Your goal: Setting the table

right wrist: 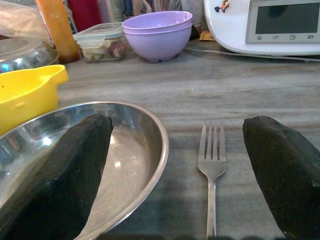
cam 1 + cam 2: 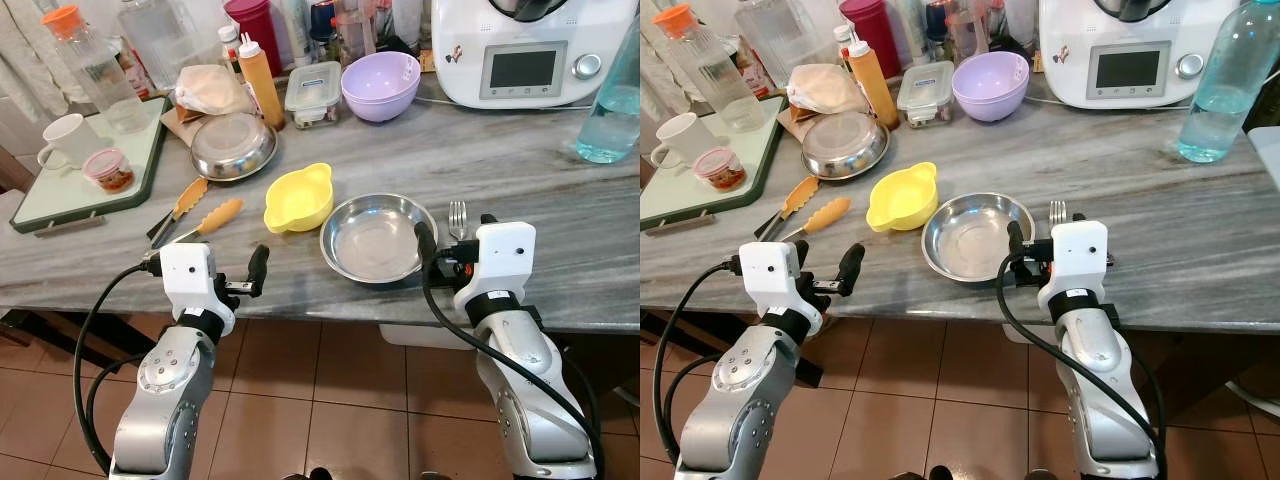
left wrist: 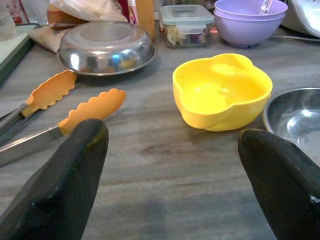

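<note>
Two grippers low at the near edge of the grey marbled counter [image 2: 520, 160], both spread wide, neither holding anything. Right gripper [image 1: 182, 175] over the silver metal fork [image 1: 211, 165], one black finger above the rim of the round steel plate [image 2: 375, 238], fork flat just beside that plate. Left gripper [image 3: 175, 180] facing the yellow lobed plastic bowl [image 2: 298, 196], orange-tipped metal tongs [image 2: 195, 212] near its left finger. Further back, a second steel dish [image 2: 233, 146] and stacked lilac bowls [image 2: 380, 85]
</note>
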